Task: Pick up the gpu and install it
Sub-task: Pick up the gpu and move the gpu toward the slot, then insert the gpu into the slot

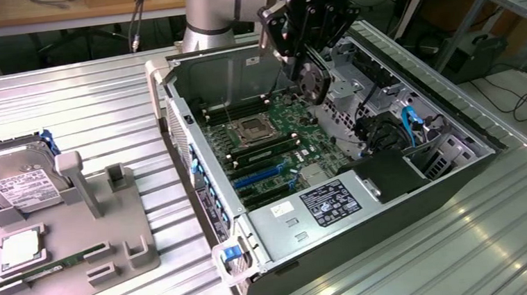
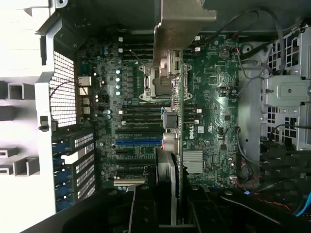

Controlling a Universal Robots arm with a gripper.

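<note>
Black hand point(image 1: 310, 61) partly hides gripped gpu point(image 1: 316, 86).

Black gripper point(image 1: 306, 59), dark gpu point(image 1: 316, 82) with silver bracket point(image 2: 182, 24), above a green motherboard point(image 1: 276, 129); blue slots point(image 1: 261, 179) at its seven o'clock. At nine o'clock of the black case point(image 1: 452, 183), a grey tray point(image 1: 68, 265) and a white-labelled silver hard drive point(image 1: 19, 171).

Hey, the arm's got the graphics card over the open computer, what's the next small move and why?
Probably carry it, staying high, toward the blue slot. The pincer is shut on the graphics card, which hangs above the board near the processor socket, not over that slot, so lowering here would likely miss it.
</note>
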